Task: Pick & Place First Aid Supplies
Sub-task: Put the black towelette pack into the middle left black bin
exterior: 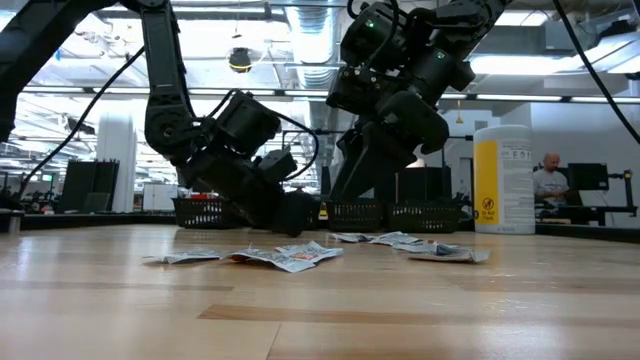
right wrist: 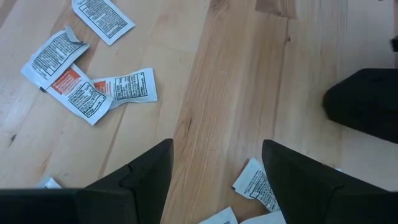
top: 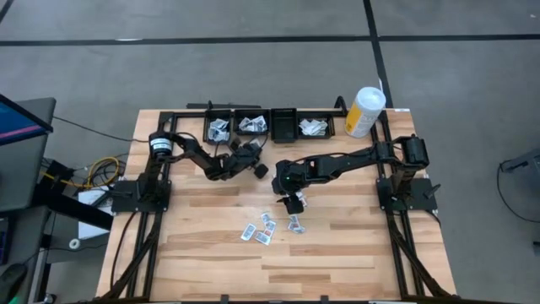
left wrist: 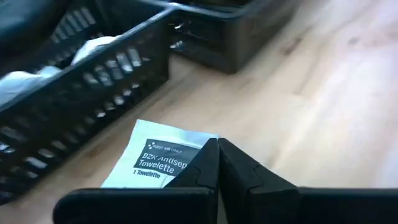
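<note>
Wooden slatted table (top: 337, 253) carries a row of black mesh bins (top: 270, 125) along its far edge; three of them hold white packets, one looks empty from above. A tall white-and-yellow canister (top: 364, 111) stands just beside the row's right end.

Left gripper (left wrist: 217, 163) sits low near the bins, fingers pressed fully together. A white square towelette packet with a dark printed label (left wrist: 158, 160) is held just beside the nearest bin wall, and the closed fingertips cover its edge.

Right gripper (right wrist: 214, 168) hangs above the table centre, jaws spread wide with nothing between them. Below it, scattered small flat white packets with grey print (top: 268, 228) rest loose on the wood in a cluster near mid-table; one carries an orange patch (right wrist: 68, 87), partly overlapped by neighbours. Low view shows these packets lying flat, some with curled corners.
</note>
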You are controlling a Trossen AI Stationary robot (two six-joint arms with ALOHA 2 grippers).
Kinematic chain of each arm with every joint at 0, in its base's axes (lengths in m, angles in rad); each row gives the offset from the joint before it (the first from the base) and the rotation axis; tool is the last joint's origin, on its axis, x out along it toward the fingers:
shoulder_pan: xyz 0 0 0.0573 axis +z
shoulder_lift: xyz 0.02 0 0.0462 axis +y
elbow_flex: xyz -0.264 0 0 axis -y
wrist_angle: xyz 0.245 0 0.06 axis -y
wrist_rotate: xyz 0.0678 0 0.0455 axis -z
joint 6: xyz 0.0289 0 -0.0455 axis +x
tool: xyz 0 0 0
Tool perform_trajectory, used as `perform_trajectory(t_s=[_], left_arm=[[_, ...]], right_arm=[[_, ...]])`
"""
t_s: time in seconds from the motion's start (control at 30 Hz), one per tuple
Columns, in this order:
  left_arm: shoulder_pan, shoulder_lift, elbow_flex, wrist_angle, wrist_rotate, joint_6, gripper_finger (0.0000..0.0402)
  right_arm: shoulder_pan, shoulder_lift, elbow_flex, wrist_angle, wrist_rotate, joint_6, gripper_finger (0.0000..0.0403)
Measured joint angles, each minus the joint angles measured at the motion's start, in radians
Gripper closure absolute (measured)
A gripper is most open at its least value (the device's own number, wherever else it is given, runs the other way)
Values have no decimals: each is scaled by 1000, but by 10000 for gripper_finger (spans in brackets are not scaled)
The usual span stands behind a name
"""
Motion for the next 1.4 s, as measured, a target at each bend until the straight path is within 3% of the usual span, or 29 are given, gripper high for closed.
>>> perform_trajectory(t_s=[0.23,0.5,0.8,0.9,1.07,1.27,1.4], left_arm=[[-83,-20,-1,11,-3,62,398],[-180,-192,-1,11,-137,250,398],[-197,-295,-1,-65,-153,279,396],[-179,-278,-2,-77,-121,246,391],[-128,-221,-2,-76,19,143,379],[-52,-142,-2,-74,152,-13,339],[-27,-108,-2,-71,169,-137,310]], right_arm=[[0,0,0,1,0,0,163],[0,0,0,3,0,0,163],[2,0,0,2,0,5,163],[3,0,0,2,-1,5,163],[8,0,0,3,-1,8,163],[8,0,0,3,-2,8,163],[8,0,0,3,-2,8,163]])
